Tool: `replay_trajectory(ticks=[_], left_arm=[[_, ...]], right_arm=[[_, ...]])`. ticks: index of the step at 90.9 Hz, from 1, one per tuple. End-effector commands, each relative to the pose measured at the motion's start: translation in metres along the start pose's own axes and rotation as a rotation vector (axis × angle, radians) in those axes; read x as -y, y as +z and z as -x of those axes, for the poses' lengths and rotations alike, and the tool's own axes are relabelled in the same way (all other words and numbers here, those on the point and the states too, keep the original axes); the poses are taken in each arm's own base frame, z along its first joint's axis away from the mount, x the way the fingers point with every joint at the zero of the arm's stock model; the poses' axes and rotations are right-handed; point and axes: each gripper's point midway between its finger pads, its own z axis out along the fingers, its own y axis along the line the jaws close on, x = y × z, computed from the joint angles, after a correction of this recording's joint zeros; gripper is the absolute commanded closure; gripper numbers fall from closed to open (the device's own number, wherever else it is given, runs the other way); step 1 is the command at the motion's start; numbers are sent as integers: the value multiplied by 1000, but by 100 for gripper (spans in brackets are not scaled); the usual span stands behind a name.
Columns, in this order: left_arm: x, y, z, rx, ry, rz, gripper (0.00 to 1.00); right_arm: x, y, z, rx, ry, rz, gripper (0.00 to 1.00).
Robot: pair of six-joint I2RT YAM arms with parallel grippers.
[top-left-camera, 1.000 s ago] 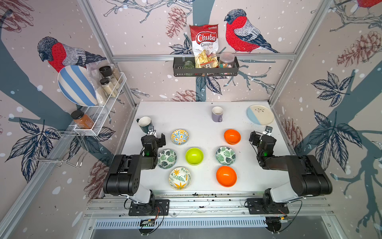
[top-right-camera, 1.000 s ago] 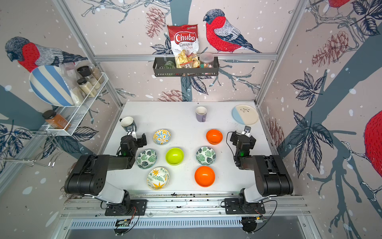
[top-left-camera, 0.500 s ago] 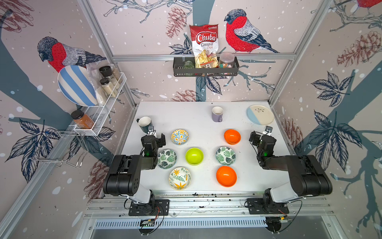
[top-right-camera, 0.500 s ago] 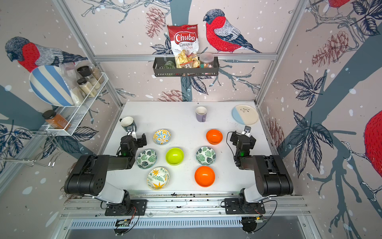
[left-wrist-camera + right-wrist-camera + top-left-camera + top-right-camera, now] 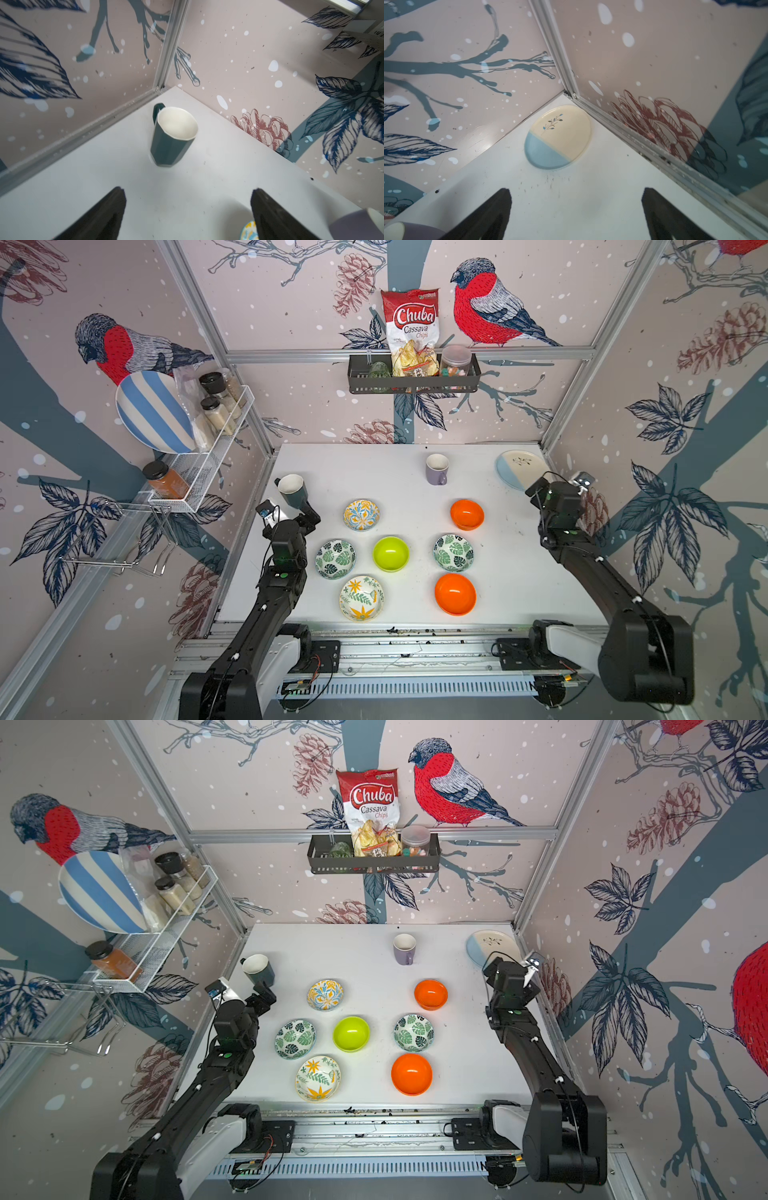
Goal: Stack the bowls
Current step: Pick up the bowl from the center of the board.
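The bowls (image 5: 351, 1033), seven in all, each sit alone on the bench (image 5: 399, 472): nothing is stacked, so the whole job remains. The left pincer (image 5: 188, 189), spread wide and empty, faces the green mug (image 5: 173, 135); the left leaf bowl (image 5: 335, 559) lies just beside its arm. Onward come the near floral bowl (image 5: 361, 598), far floral bowl (image 5: 361, 514), lime bowl (image 5: 390, 553), right leaf bowl (image 5: 453, 552), near orange bowl (image 5: 455, 594) and far orange bowl (image 5: 467, 514). The right pincer (image 5: 576, 188), likewise spread and empty, points at the plate (image 5: 558, 135), apart from them.

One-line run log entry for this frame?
stage: stacking not begun | left jaws: open, empty, facing green mug | right jaws: open, empty, facing plate | bowls: seven, all apart, none stacked
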Motion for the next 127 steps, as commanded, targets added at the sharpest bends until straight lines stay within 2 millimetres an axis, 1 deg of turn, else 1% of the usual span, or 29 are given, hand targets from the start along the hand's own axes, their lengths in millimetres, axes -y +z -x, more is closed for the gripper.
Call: replay_trajectory(ticks=[1,5,10,12,18,24,28,32,39,47,50,54,58,67,74,85,92,102,105,110,127], left_arm=[[12,-11,-34,-224,-135,-54,22],[11,-17,-44,-316,-143,-21,28],[9,-26,-54,-422,-130,19,31],[8,-28,-56,-452,-129,36,31],[-3,-38,-63,-545,-132,138,30],[-16,-52,-66,-636,-117,254,34],[-21,-61,-67,-682,-114,309,34],[-21,-68,-66,-727,-97,327,34],[-18,-83,-75,-827,-92,329,31],[-22,-95,-87,-875,-104,341,28],[-34,-102,-90,-869,-107,402,27],[-52,-111,-89,-834,-107,498,26],[-58,-115,-89,-818,-91,507,26],[-55,-118,-99,-831,-113,465,28],[-48,-117,-110,-860,-131,422,33],[-49,-118,-125,-915,-115,421,35],[-45,-113,-132,-942,-112,394,44],[-32,-104,-143,-964,-148,320,49],[-30,-102,-145,-972,-154,307,51],[-28,-100,-149,-985,-148,295,52],[-30,-99,-159,-1014,-133,290,64]], right_arm=[[-14,-21,-45,-281,136,152,0],[-17,-31,-45,-292,122,173,1],[-20,-43,-46,-312,103,188,2],[-22,-49,-46,-325,96,196,3],[-31,-64,-47,-349,61,240,5],[-37,-78,-49,-365,15,254,10],[-39,-85,-48,-363,-14,258,13],[-42,-92,-49,-371,-38,259,15],[-48,-102,-50,-395,-74,270,19],[-54,-108,-53,-428,-111,268,22],[-55,-108,-54,-434,-119,258,25],[-55,-109,-55,-444,-134,245,27],[-56,-109,-55,-450,-159,242,28],[-58,-109,-58,-475,-185,226,29],[-60,-107,-67,-500,-200,227,30],[-65,-106,-80,-549,-233,235,30],[-67,-106,-85,-567,-244,238,30],[-67,-105,-88,-569,-248,234,30],[-66,-104,-89,-570,-249,225,31],[-65,-103,-89,-571,-249,217,32],[-66,-102,-91,-578,-251,214,33]])
